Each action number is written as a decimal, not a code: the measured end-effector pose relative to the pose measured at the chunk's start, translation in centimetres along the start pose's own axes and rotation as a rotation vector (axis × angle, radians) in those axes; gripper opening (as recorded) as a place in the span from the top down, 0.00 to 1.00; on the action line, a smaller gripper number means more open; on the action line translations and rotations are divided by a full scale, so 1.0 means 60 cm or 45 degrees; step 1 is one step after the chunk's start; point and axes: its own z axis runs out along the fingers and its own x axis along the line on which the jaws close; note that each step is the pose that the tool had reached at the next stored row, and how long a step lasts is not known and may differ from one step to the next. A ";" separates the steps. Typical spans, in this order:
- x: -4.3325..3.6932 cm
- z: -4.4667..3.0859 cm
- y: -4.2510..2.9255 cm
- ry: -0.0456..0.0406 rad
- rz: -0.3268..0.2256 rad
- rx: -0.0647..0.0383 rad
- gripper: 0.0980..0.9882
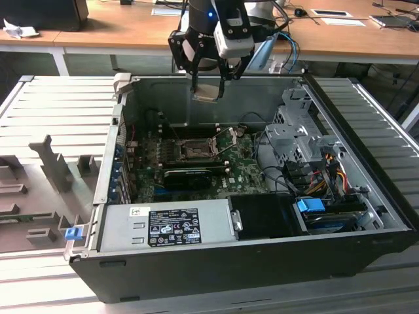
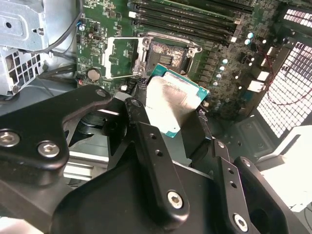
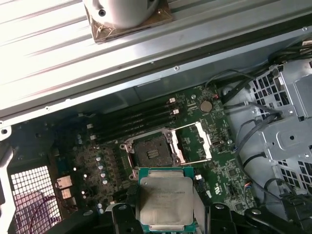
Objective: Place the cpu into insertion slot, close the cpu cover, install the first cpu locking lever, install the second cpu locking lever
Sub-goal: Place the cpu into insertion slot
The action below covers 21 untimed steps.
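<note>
The tool [image 1: 208, 85] clenched the cpu [image 3: 165, 197], a square silvery-tan chip rimmed in green, held roughly level with its metal face up, above the uncovered insertion slot [image 3: 148, 152].

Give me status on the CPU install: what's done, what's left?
Done: the cpu is picked up, with the gripper shut on it above the computer case. In hand: it hangs short of the insertion slot, which sits bare. Left: the cpu is not seated, and the cpu cover stands flipped open beside the slot, so nothing is locked down yet.
</note>
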 end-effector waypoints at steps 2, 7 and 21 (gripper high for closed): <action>0.000 0.000 0.000 -0.002 0.020 0.000 0.52; 0.000 0.000 0.000 -0.006 0.064 -0.001 0.52; 0.000 0.001 0.000 -0.014 0.157 -0.003 0.52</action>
